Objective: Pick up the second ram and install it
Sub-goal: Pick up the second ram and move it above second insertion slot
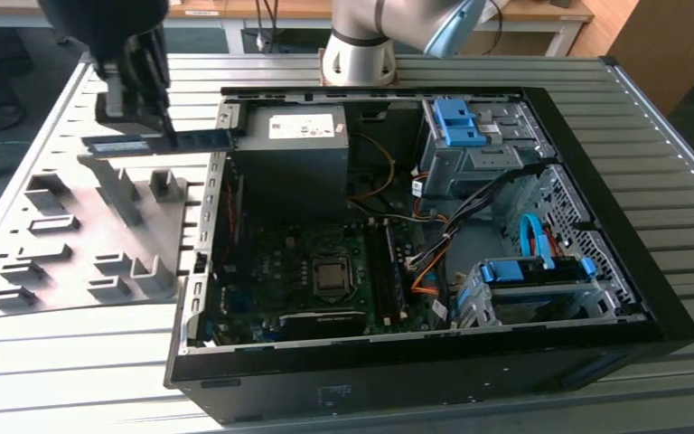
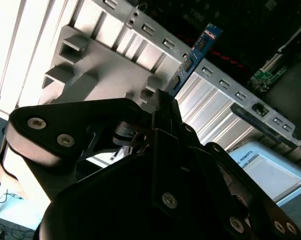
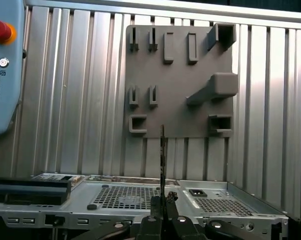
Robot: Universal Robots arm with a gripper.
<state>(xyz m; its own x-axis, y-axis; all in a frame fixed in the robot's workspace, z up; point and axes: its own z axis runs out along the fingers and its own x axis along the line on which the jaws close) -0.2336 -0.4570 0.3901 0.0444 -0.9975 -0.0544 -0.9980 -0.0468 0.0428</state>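
Furthest to the exterior view's left is the tray (image 1: 82, 262), with its posts standing up beneath the load. Your claw (image 1: 154, 134) is clamped on the ram (image 1: 202, 138), pinching it near mid-length. The stick hangs level in the air above the tray, with one end at the top edge of the case (image 1: 383, 384) wall. I cannot tell whether that end clears the edge or touches it. If it knocks the sheet metal, the thin flat stick will likely pivot or slide in a pinch this narrow.

In the first wrist view the ram (image 3: 163, 160) shows edge-on and in line with the claw (image 3: 163, 210), so the hold looks square. In the second wrist view a good length of the ram (image 2: 195, 55) stands out past the claw (image 2: 163, 102), and that overhang gives any bump leverage.

Further right, on the board (image 1: 299, 262), the slots (image 1: 389, 262) are narrow and dark. You cannot read from here whether the latches are open or which slot is free. A skewed or reversed stick would probably jam, or take force on its contacts.

Beside the slots run the cables (image 1: 429, 271). They look close enough to catch the stick or the claw's body and drag the stick off line.
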